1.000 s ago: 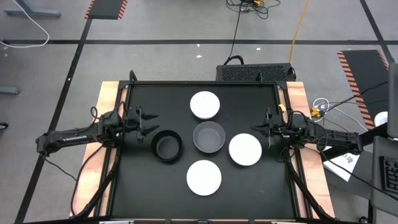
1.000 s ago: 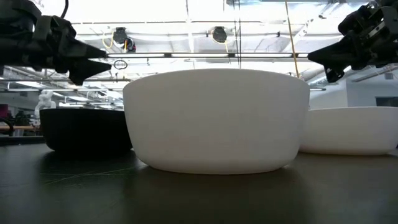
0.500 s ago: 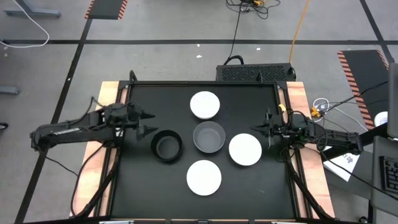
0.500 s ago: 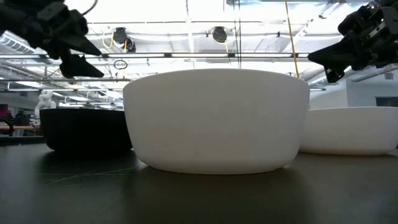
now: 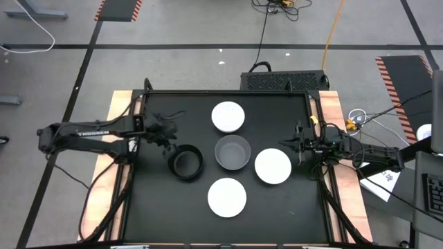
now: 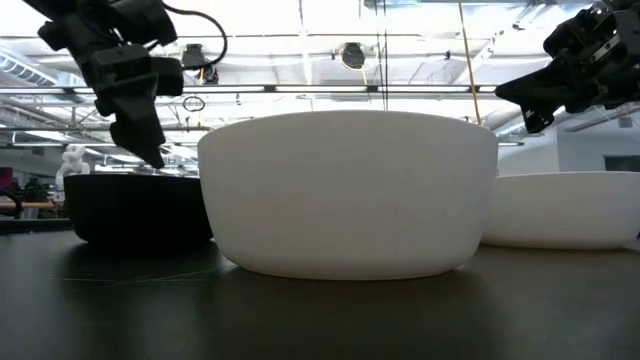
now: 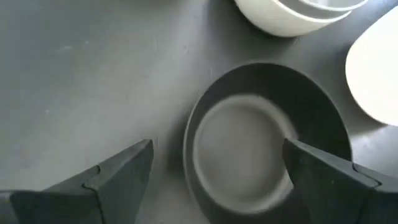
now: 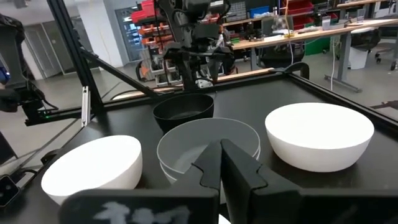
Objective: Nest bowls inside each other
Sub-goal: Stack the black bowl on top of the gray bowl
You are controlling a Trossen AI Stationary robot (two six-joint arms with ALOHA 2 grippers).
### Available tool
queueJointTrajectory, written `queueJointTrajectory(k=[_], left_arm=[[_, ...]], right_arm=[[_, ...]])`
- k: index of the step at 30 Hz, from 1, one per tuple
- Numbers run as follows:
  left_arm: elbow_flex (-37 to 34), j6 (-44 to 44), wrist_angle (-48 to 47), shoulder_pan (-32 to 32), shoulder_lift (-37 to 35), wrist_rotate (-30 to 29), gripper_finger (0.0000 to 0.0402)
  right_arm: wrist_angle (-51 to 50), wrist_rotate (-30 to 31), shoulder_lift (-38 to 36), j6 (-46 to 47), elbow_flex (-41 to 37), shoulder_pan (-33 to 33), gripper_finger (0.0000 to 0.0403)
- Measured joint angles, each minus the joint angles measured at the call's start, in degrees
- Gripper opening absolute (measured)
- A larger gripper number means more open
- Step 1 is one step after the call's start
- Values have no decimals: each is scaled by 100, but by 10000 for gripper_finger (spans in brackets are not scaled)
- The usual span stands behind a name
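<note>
High view — the left tool [image 5: 168, 133] hangs over the far-left rim of the black bowl [image 5: 185, 163], fingers spread wide apart and pointing down. The grey bowl [image 5: 232, 153] sits mid-table [image 5: 149, 207], three white bowls around it. The right tool [image 5: 285, 143] waits at the right edge near a white bowl [image 5: 273, 166] — its fingers pressed together.
</note>
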Motion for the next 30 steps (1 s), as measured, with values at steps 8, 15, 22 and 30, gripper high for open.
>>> queueJointTrajectory(k=[8,15,22,30], left_arm=[[146,-142,-162,-30,565,253,360],[146,-211,200,-103,961,93,360],[146,-111,207,-96,1306,-23,360],[144,-58,219,-94,1684,-69,360]], right_arm=[[0,-140,0,128,0,0,0],[0,-140,0,127,4,-1,0],[-2,-142,0,127,8,0,0],[-2,-144,1,153,7,0,0]])
